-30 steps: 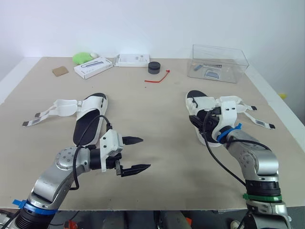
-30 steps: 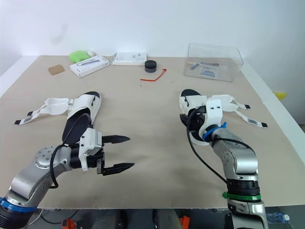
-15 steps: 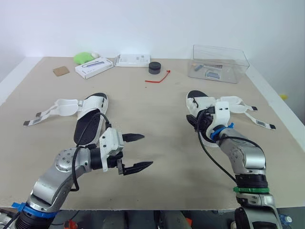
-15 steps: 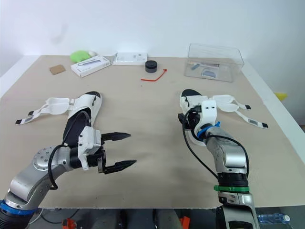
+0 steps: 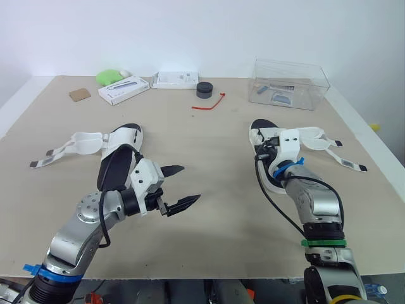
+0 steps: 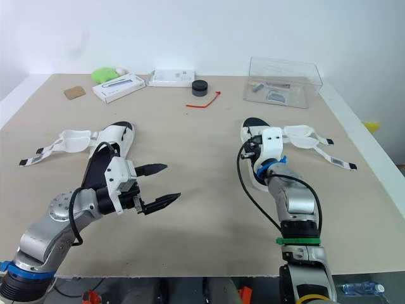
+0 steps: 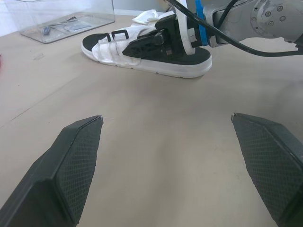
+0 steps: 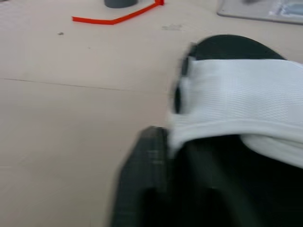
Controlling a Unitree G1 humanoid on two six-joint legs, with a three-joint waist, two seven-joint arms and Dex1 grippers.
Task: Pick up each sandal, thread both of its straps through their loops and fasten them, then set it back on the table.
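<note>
— Our left gripper [image 5: 188,183] hangs wide open over the table [image 5: 221,145], empty, between the left sandal [image 5: 123,140] and the right sandal [image 5: 259,135]. What's the risk?
— Our right gripper [image 7: 142,45] sits at the right sandal's white band. If it catches only that band, the sandal may drag or tip.
— Is it closed?
— Closed or almost; we cannot tell whether it is still closing (its wrist view is blurred).
</note>
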